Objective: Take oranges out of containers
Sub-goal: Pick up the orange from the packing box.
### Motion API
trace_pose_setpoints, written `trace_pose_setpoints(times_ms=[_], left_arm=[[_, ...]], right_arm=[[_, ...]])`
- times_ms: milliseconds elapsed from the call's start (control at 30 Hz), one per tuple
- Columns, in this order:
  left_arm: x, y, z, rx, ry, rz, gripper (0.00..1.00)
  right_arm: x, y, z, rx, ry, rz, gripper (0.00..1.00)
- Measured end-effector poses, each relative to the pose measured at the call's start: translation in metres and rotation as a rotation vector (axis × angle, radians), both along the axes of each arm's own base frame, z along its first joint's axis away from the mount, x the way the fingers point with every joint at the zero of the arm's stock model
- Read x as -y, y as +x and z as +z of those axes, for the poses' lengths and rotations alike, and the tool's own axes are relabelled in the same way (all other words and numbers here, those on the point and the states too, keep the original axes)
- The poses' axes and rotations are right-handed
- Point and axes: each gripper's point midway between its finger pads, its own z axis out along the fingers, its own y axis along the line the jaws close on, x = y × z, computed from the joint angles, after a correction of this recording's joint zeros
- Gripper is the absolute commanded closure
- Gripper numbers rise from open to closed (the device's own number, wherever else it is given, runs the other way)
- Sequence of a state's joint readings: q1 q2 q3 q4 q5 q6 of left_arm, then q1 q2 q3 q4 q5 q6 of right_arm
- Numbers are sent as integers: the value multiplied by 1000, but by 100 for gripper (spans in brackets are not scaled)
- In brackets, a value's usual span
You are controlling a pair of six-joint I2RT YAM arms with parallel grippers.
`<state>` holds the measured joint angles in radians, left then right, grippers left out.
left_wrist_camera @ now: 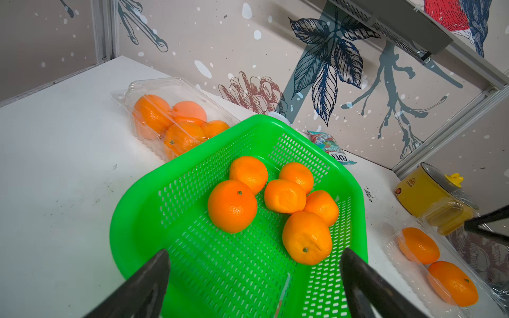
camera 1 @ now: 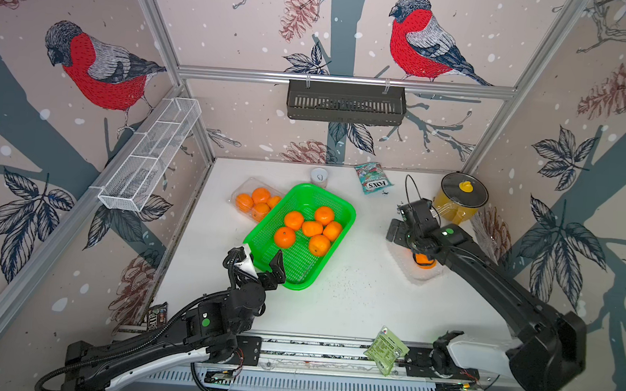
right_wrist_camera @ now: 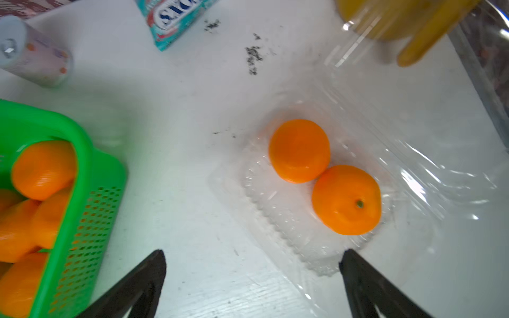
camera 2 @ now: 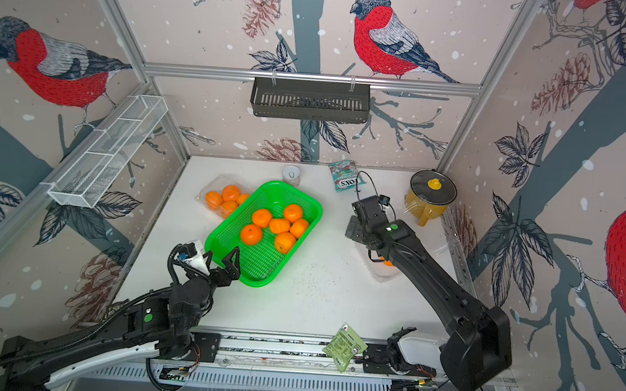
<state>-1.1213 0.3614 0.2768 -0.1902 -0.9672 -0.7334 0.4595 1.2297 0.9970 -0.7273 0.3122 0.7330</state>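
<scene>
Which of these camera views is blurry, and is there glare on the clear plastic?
Right wrist view: motion-smeared, green tray and yellow pot soft, glare streaks on the open container. Left wrist view: sharp, peel texture clear on the oranges. Both top views: that container nearly vanishes against the white table.

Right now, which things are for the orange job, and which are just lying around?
For the job:
oranges
shut clear box, four oranges inside
open clear box, two oranges inside
green tray, holding six oranges

Just lying about:
yellow pot
sweets bag
white can
green packet
</scene>
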Motion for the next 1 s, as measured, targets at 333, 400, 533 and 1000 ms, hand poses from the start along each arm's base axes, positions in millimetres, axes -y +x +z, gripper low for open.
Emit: trace_pose_setpoints(times_ms=[333, 400, 533, 1000], left_arm=[[5, 0, 2, 8, -32, -19, 5], [6, 0, 2, 8, -37, -23, 5], [6, 0, 3, 9, -41, -23, 5], [6, 0, 2, 6, -54, -19, 5]], right_arm=[[75, -39, -66, -164, -1, -192, 5], [74, -39, -75, -194, 3, -189, 6], [67, -33, -86, -227, 14, -156, 8], [68, -5, -71, -211, -155, -123, 8]])
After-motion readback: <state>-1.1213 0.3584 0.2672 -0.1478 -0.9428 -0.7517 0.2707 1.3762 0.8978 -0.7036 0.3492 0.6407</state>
